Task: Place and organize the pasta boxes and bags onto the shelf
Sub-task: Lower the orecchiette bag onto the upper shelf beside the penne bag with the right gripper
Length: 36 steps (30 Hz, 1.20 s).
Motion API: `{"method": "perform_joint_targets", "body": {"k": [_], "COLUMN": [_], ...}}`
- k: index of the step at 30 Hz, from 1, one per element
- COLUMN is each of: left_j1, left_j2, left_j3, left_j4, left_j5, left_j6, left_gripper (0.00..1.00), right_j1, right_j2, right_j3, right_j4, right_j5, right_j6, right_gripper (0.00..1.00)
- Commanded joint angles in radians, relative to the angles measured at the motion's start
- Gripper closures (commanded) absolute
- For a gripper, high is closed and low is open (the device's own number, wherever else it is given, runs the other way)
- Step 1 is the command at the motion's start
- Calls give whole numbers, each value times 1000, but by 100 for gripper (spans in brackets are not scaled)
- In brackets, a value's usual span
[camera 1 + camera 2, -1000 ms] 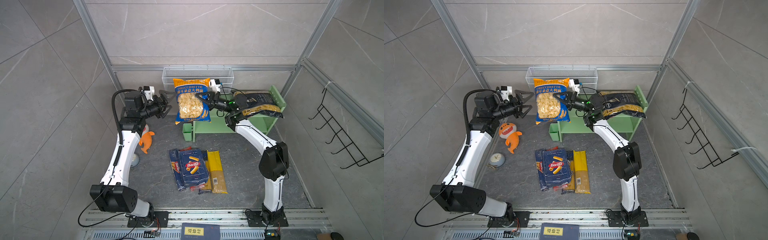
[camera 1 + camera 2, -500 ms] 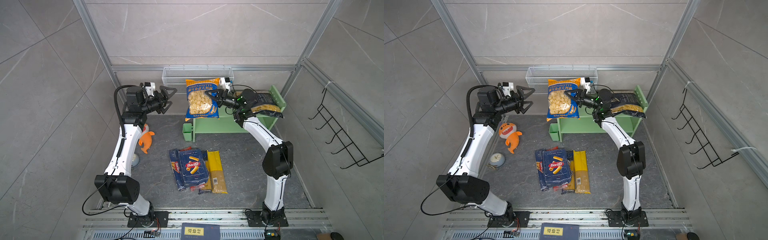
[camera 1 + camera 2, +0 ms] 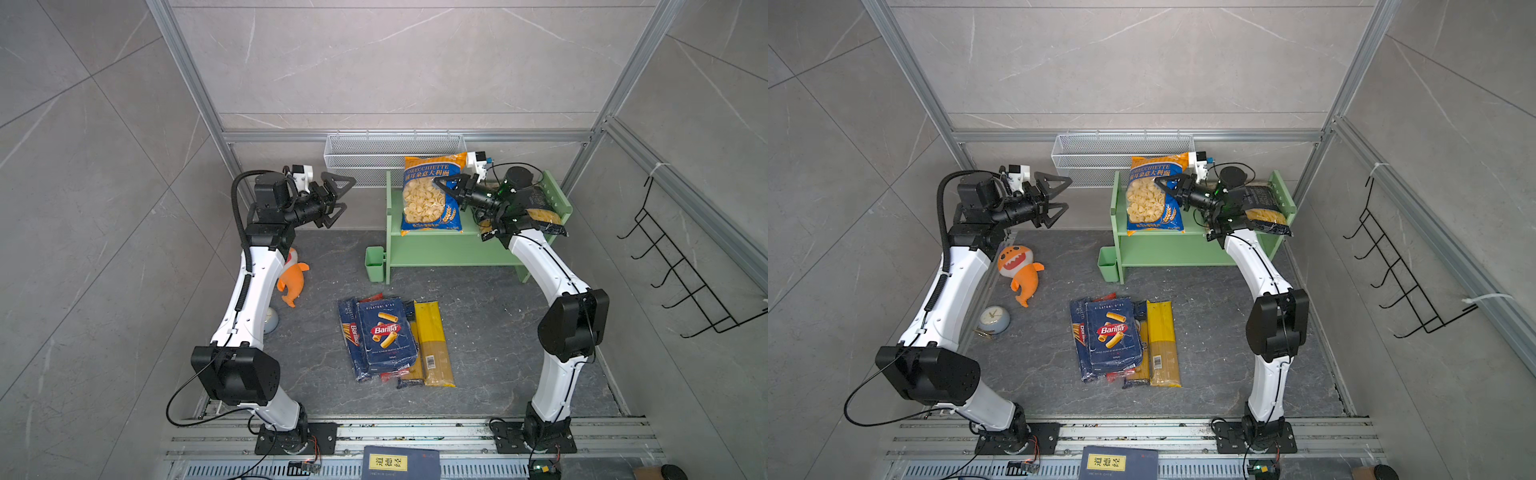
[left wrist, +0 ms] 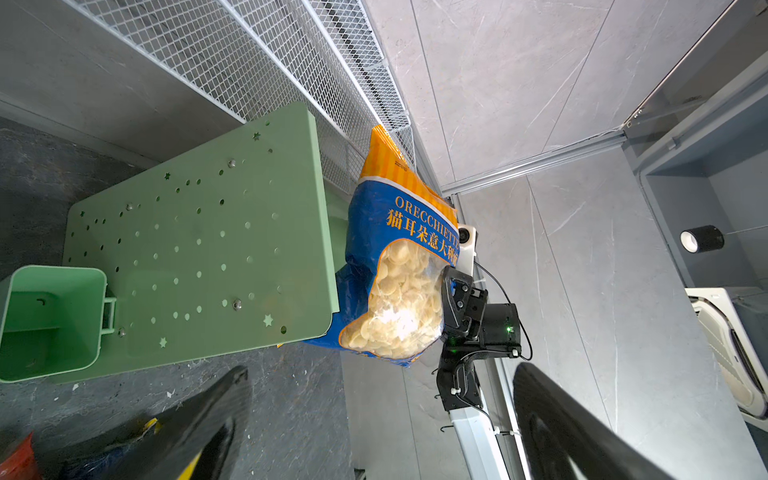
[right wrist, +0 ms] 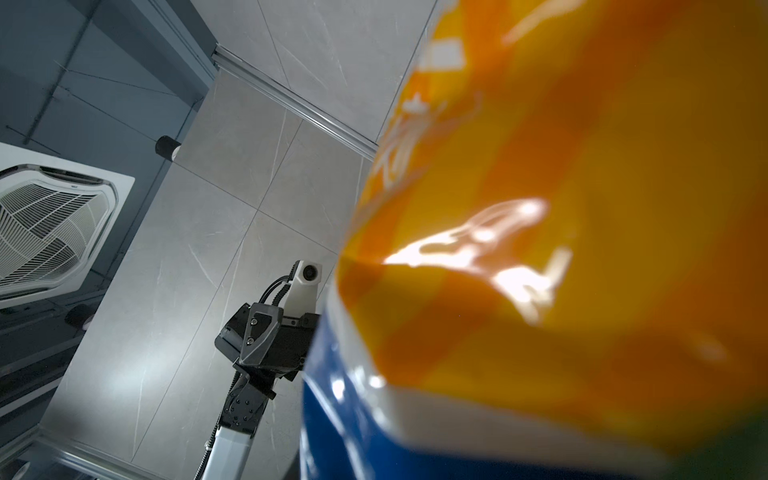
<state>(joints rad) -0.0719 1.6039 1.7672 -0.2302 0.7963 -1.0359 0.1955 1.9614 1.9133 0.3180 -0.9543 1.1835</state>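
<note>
Orecchiette bag (image 3: 430,195), position: held upright over the left end of the shelf (image 3: 440,252), on the top tier, window facing forward. The lower edge is level with the front lip. Whether the weight is borne by the board cannot be told.

Orecchiette bag, handling: judged soft and moderately heavy. Loose shells can shift inside, so the film is expected to sag and the base to bulge. The glossy film is judged slippery. The contents are brittle, so hard squeezing is to be avoided.

Orecchiette bag, hold point: a side edge or the flat orange top seal is judged best, since film can be pinched there without shells being crushed.

Right tool (image 3: 438,183): closed on the bag's side edge, about level with the top of the window. One finger is seen across the front face. The bag is gripped by this tool alone.

Left tool (image 3: 348,193): jaws spread fully. Nothing is held or touched. It is poised in the air well left of the shelf and pointed towards the bag.

Penne bag (image 3: 540,214): laid on the right end of the top tier, partly hidden by the right arm.

Packs to be placed: the rigatoni box (image 3: 386,332) lies on the spaghetti box (image 3: 351,338), with the yellow pack (image 3: 432,340) just beside, on the worktop (image 3: 486,332) in front of the shelf.

Boxes, handling: judged stiff and light, to be taken across the narrow sides.

Yellow pack, handling: judged brittle and liable to bend, to be taken near the middle.

Release risk: the orecchiette bag is judged likely to slump or tip forward if let go unsupported.
</note>
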Motion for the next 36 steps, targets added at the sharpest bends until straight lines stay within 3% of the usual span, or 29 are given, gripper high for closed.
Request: {"method": "perform_joint_targets", "body": {"k": [1, 21, 27, 36], "left_j1": [4, 4, 6, 9], "left_j2": [-9, 30, 43, 63], "left_j3": [31, 78, 84, 100], "left_j4": [50, 18, 19, 24], "left_j5": [41, 59, 60, 70], "left_j6": [29, 49, 53, 54], "left_gripper": [0, 0, 0, 0], "right_j1": [5, -18, -18, -19], "right_j2": [-68, -52, -49, -9], "right_j3": [59, 78, 122, 181], "right_j4": [61, -7, -157, -215], "right_j5": [23, 39, 59, 74], "right_j6": [-46, -107, -234, -263], "right_gripper": [100, 100, 100, 100]}}
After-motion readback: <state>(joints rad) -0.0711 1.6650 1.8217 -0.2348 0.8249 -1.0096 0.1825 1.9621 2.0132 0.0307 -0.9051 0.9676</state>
